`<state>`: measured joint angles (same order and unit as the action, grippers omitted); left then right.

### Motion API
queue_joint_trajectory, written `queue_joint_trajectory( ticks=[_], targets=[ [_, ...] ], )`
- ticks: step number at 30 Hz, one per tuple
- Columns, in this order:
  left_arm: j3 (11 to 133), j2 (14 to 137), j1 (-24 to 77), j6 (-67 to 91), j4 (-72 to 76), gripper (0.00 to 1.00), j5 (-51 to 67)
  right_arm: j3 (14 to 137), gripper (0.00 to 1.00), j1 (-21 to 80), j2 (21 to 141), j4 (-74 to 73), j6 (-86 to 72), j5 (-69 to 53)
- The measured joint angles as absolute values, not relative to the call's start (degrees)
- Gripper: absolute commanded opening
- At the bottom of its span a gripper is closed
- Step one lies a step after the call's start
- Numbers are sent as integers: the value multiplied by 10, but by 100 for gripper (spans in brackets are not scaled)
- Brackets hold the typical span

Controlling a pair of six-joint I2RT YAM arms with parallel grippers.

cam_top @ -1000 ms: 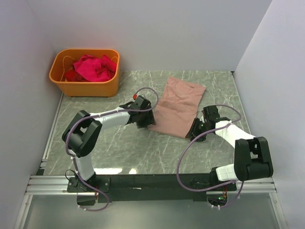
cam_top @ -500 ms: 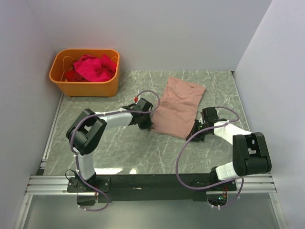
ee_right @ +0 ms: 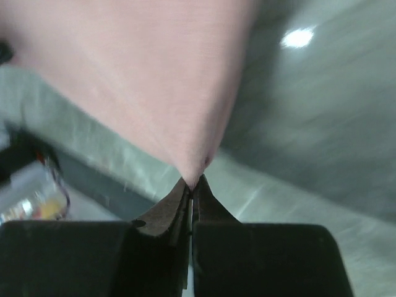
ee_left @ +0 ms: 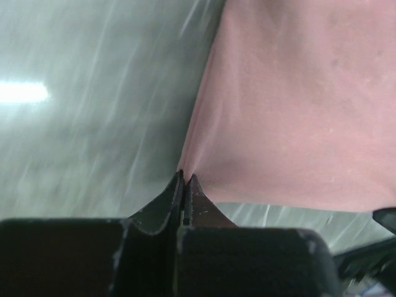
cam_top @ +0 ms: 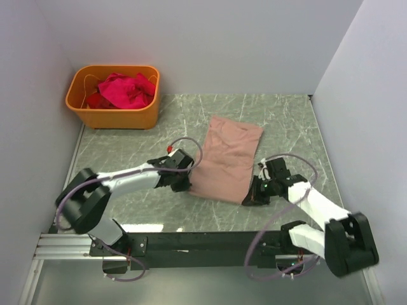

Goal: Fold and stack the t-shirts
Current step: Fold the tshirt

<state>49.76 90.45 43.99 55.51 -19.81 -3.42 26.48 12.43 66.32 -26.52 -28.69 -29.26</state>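
A dusty pink t-shirt [cam_top: 226, 157], folded into a long rectangle, lies on the marble table, slanting from back right to front left. My left gripper [cam_top: 189, 185] is shut on its near left corner [ee_left: 192, 167]. My right gripper [cam_top: 250, 198] is shut on its near right corner [ee_right: 197, 167]. Both corners are pinched between the closed fingertips, and the cloth stretches taut away from them. Magenta t-shirts [cam_top: 124, 89] lie crumpled in the orange tub [cam_top: 114, 114] at the back left.
White walls close in the table at the left, back and right. The black mounting rail [cam_top: 210, 241] runs along the near edge, with purple cables looping over both arms.
Both grippers have closed on the pink shirt's near corners. The shirt has slid toward the near edge and a little left, and both arms have drawn back with it.
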Motion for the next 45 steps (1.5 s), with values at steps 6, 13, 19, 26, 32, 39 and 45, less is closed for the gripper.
queue_joint_trajectory(
  ticks=[6, 13, 19, 26, 32, 39, 45],
  targets=[
    [471, 768, 496, 607, -309, 1, -59, 266, 0, 227, 531, -342, -324, -319],
    [522, 703, 500, 632, -386, 1, -124, 397, 0, 198, 537, -422, -311, -254],
    [609, 732, 461, 614, -369, 1, -169, 507, 0, 132, 613, -418, -284, -235],
    [713, 835, 393, 559, -307, 1, -168, 570, 0, 81, 670, -404, -282, -243],
    [839, 960, 359, 508, -272, 1, -150, 609, 0, 45, 728, -382, -283, -245],
    [952, 1094, 337, 467, -268, 1, -131, 664, 0, 21, 835, -361, -283, -249],
    [1014, 1182, 318, 453, -265, 4, -114, 732, 6, 11, 953, -350, -282, -249]
  ],
)
